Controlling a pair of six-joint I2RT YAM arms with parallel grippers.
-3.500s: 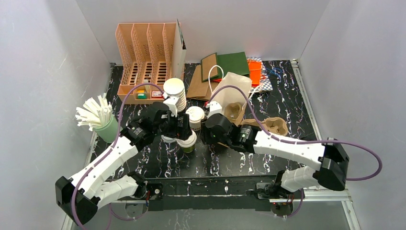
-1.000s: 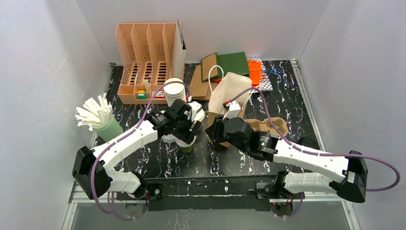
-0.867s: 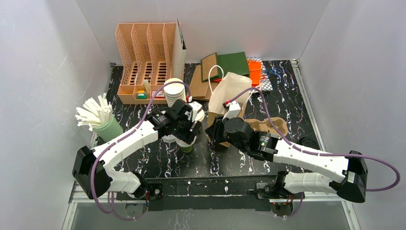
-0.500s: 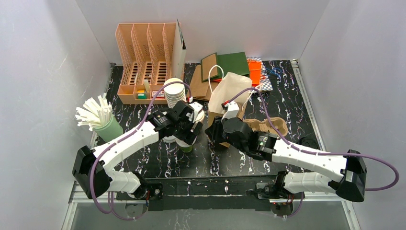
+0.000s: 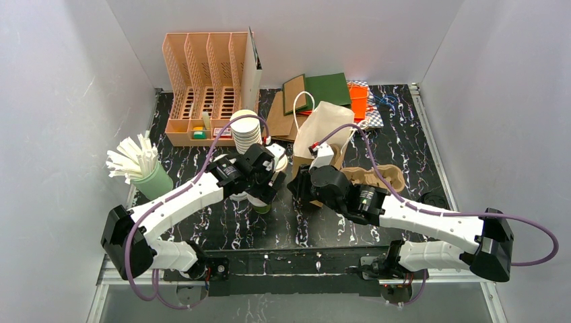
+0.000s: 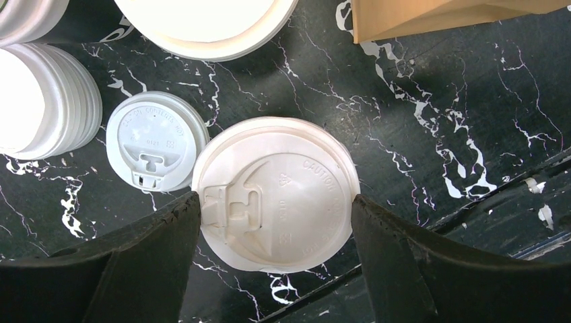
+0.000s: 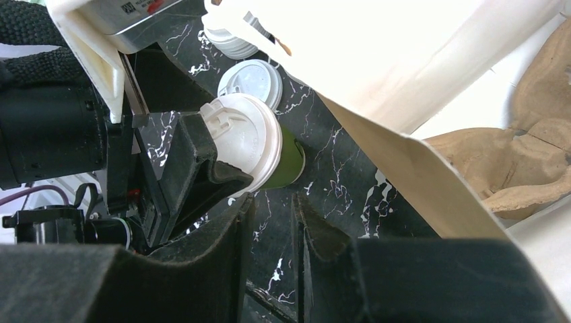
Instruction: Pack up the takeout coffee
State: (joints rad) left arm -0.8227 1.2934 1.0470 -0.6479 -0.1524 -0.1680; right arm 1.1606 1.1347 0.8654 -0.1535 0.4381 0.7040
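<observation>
Left pincer over green-walled cup, centre desk, left of paper bag; jaws just widened, now flanking lid, grip unconfirmed. Right pincer narrow, empty, nearby. Cup not yet packed.

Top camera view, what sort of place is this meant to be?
Probably a mock coffee-shop takeout counter inside a white-walled test booth: a stack of paper cups, a lidded green cup, and a brown paper bag beside a pulp cup carrier.
</observation>
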